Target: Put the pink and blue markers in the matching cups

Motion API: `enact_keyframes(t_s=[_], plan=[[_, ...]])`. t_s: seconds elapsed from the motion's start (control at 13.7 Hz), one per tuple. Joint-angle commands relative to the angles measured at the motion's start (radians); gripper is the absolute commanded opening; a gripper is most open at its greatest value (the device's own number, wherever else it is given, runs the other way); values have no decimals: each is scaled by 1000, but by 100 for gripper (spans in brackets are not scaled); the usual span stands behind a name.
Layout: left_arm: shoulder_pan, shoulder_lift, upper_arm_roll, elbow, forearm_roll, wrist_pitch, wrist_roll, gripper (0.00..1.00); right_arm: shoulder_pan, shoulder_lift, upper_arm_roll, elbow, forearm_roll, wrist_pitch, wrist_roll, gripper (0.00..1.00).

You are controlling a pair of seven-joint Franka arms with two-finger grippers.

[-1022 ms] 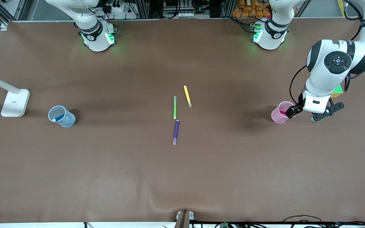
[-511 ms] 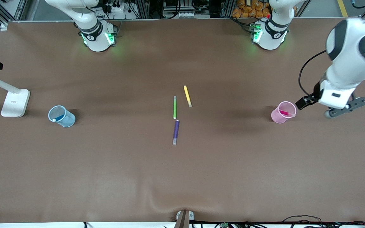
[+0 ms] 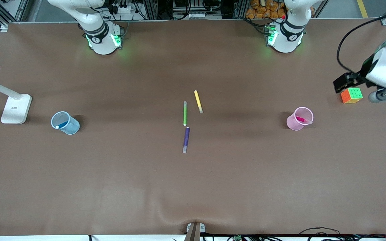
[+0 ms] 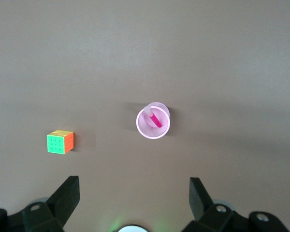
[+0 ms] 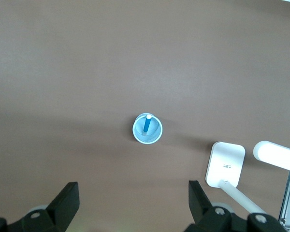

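The pale pink cup (image 3: 293, 123) stands toward the left arm's end of the table with the pink marker (image 3: 302, 119) leaning inside it. The left wrist view shows the cup (image 4: 141, 130) and marker (image 4: 155, 119) from above. The light blue cup (image 3: 72, 128) stands toward the right arm's end with the blue marker (image 3: 62, 124) inside; the right wrist view shows that cup (image 5: 155, 137) and marker (image 5: 146, 124). My left gripper (image 3: 343, 83) is open and empty, up over the cube; its jaws (image 4: 134, 193) are wide apart. My right gripper (image 5: 133, 193) is open and empty, high over the blue cup.
Green (image 3: 185, 113), yellow (image 3: 198, 101) and purple (image 3: 186, 139) markers lie at mid-table. A coloured cube (image 3: 351, 95) sits near the pink cup, also in the left wrist view (image 4: 60, 142). A white lamp base (image 3: 16, 108) stands beside the blue cup, also in the right wrist view (image 5: 225, 164).
My left gripper has drawn back from beside the pink cup and risen toward the left arm's end, uncovering the cube. The pink marker stays in the cup.
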Motion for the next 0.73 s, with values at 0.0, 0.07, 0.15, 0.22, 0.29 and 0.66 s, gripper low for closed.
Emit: enact_keyframes(t_s=[0.0, 0.07, 0.15, 0.22, 0.29, 0.66], plan=[[10, 9, -9, 70, -25, -47, 40, 100, -5, 24, 1, 38, -14, -9, -17, 100], [17, 6, -3, 79, -60, -47, 57, 100, -1, 33, 1, 43, -19, -12, -14, 100], [34, 6, 7, 93, -96, -47, 83, 100, -1, 48, 1, 67, -18, -16, -14, 100], [47, 3, 16, 95, -112, -50, 101, 100, -7, 55, 1, 81, -13, -24, -12, 100], [54, 3, 17, 95, -121, -50, 111, 100, -7, 55, 1, 81, -13, -27, -12, 100], [13, -46, 120, 81, -126, -50, 242, 100, 1, 56, 3, 86, -13, -35, -12, 100]])
